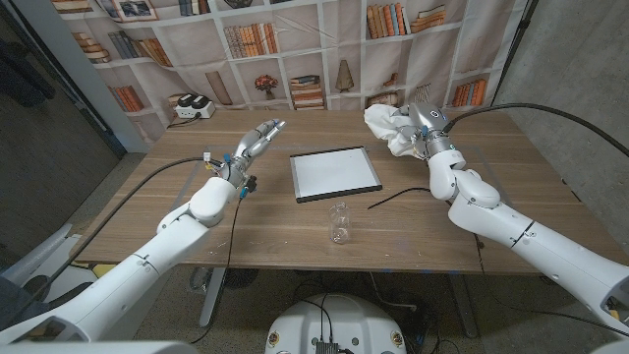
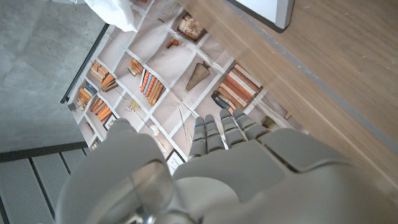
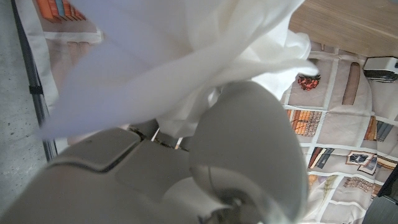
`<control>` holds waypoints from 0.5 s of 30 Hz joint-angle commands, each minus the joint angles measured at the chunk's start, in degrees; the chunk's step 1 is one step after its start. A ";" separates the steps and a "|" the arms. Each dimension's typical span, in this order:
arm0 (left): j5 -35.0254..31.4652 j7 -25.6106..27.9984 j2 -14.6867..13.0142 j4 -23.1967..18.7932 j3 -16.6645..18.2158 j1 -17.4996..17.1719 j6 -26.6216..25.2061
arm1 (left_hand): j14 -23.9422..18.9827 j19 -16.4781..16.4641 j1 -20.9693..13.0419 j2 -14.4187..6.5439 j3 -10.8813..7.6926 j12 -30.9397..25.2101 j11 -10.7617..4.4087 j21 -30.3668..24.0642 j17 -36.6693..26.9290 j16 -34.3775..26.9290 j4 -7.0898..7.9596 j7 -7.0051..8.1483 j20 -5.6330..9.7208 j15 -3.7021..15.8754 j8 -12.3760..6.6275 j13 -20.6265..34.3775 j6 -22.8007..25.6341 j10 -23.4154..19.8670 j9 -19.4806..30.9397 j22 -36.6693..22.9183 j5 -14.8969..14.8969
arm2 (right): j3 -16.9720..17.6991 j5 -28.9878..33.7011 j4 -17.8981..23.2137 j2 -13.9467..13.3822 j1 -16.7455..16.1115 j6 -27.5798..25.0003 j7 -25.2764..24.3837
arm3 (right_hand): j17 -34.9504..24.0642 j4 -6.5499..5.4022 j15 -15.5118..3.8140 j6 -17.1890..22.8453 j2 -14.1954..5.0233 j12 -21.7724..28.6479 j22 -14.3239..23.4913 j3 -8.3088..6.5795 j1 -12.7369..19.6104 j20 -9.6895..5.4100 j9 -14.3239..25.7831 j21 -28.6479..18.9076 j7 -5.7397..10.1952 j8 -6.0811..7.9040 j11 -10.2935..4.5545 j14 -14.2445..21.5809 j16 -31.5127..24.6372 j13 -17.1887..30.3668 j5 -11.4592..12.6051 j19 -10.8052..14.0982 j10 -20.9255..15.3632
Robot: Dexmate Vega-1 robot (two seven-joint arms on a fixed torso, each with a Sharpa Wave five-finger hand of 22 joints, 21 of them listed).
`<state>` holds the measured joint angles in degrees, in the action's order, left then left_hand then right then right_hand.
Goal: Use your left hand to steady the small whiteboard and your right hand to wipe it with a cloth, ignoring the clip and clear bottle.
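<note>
L hand (image 1: 257,138) is raised over the tabletop (image 1: 177,211) w/ fingers apart and stretched fwd, holding nothing, just left of the whiteboard (image 1: 335,173) and not touching it. In the L wrist view the same hand (image 2: 230,134) reaches out w/ fingers extended, whiteboard corner (image 2: 264,11) beyond. Whiteboard lies flat near the tabletop's middle, blank white face up. Clear bottle (image 1: 339,223) stands upright just in front of the board. R hand (image 1: 421,130) is up above the far right part of the tabletop, gripping a bunched white cloth (image 1: 389,126); R wrist view shows cloth (image 3: 186,56) draped over that hand (image 3: 186,162).
</note>
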<state>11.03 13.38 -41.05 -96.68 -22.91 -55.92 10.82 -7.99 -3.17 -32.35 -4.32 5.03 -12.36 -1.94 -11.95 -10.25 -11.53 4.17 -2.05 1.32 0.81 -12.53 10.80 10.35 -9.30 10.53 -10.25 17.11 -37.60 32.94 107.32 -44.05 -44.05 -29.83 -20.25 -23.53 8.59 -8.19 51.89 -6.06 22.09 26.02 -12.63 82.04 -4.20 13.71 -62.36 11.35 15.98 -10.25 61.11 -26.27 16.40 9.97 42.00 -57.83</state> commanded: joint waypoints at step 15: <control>-21.68 -0.06 -6.48 -2.48 -4.82 1.09 -2.15 | -1.27 -1.16 -1.55 -0.45 -0.07 -0.29 -1.11 -0.15 -0.17 -0.11 -0.67 1.31 0.81 1.19 -0.84 0.11 2.77 -1.44 0.22 -0.07 0.45 | -3.72 5.61 0.91 4.26 1.89 -2.74 3.77 | -0.31 -0.03 -5.53 -0.19 -1.50 0.03 -0.21 -0.69 1.26 -8.24 0.35 -0.44 -0.20 0.04 0.17 2.13 0.20 0.56 0.43 -0.84 -0.41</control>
<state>0.45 15.10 -45.26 -97.58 -25.47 -55.84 10.68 -9.01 -3.79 -33.82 -4.31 4.96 -12.36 -2.85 -11.95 -10.25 -11.53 3.79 -0.72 1.93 1.84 -12.94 10.80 12.29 -10.22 10.53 -10.12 17.11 -39.93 37.43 107.80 -40.99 -43.03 -32.76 -18.22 -23.51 8.63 -8.19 51.89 -6.04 21.86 25.75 -12.67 82.06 -4.07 14.00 -62.36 11.35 15.98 -10.25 61.12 -26.09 16.66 9.97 41.45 -57.82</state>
